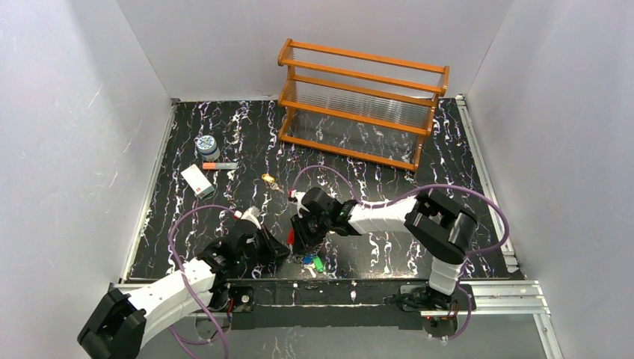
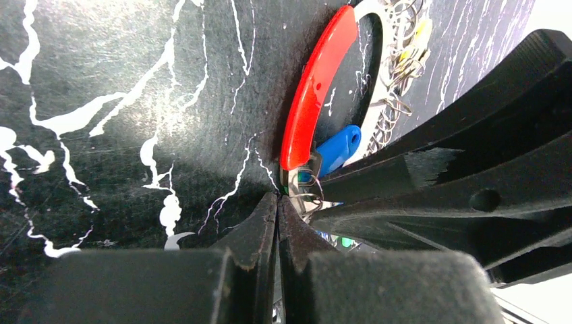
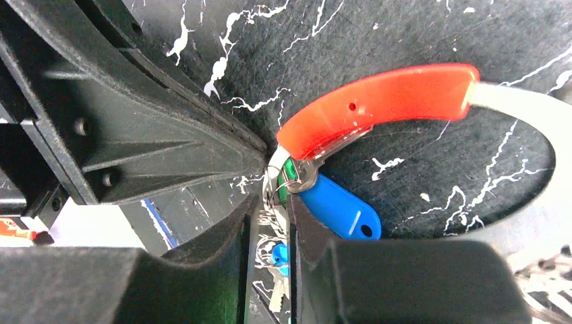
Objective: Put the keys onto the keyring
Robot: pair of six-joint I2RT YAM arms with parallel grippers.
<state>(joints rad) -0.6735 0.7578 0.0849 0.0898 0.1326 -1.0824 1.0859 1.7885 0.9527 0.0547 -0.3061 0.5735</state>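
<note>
Keyring (image 3: 523,111) lies flat on desk (image 1: 172,149), near edge, about centre, btwn the 2 hands. Its red piece (image 3: 378,101) curves over a blue key (image 3: 337,210) & a green key (image 3: 289,177), mostly hidden, both at the red piece's end. Left hand (image 2: 276,202): jaws pressed together, tips touching that same end; can't tell if anything's pinched. Right hand (image 3: 270,212): narrow, thin wire ring (image 3: 270,192) sitting btwn its fingers. Other keys (image 1: 312,262), green & blue, lie just nearer. 1 yellow key (image 1: 268,178) lies well apart, farther back, to the left.
</note>
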